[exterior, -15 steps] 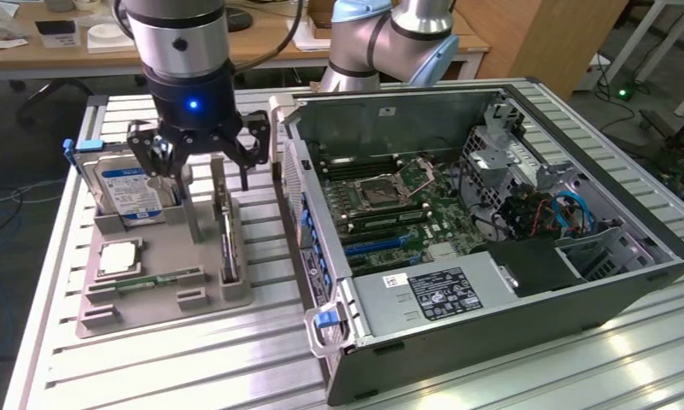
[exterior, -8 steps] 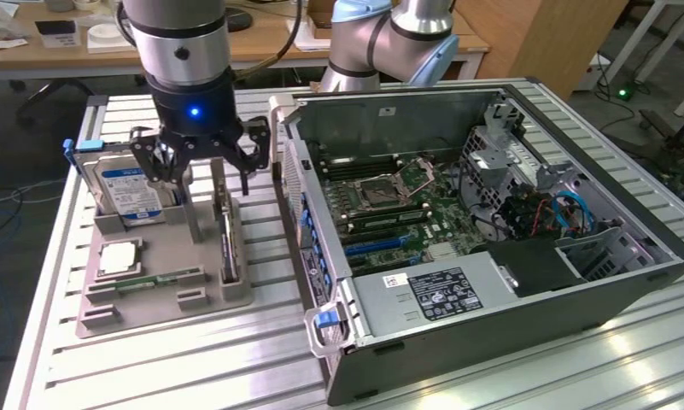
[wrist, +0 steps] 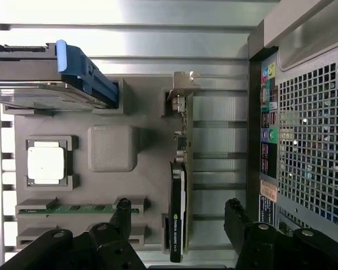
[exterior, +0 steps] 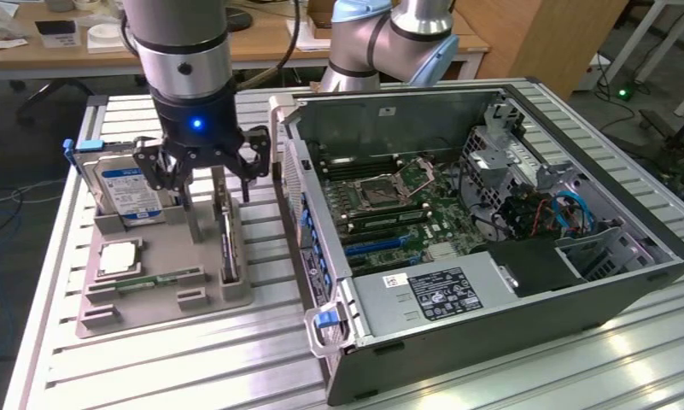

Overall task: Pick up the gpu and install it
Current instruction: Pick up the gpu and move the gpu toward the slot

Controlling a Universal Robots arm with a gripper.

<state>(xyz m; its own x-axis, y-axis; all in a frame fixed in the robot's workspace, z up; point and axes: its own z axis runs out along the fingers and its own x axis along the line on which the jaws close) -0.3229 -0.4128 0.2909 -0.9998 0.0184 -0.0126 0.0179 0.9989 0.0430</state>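
Above tray (exterior: 148, 312): my arm stands vertical, wrist pointed str8 down, blue light lit on the wrist body.
Fingers (wrist: 122, 209): released and spread wide, one each side of the gpu (wrist: 179, 185). Wrist view shows a gap on both sides, no contact.
Gpu: stands on its long edge in the tray slot nearest the pc case (exterior: 490, 231). Pale bracket is at the far end from the fingers, black part w/ green logo between them.
Tip height vs card top edge: can't tell.
Hard drive (exterior: 131, 192): upright in its own slot, on the exterior view's left of the gpu, blue label facing out.
Cpu chip (exterior: 119, 256): flat in its pocket.
Mem stick (exterior: 160, 279): lying in its slot, near the chip.
Pc case: side open, board visible, just beside the tray on the exterior view's right.
Surface (exterior: 205, 367): slatted metal, carries the tray + case.
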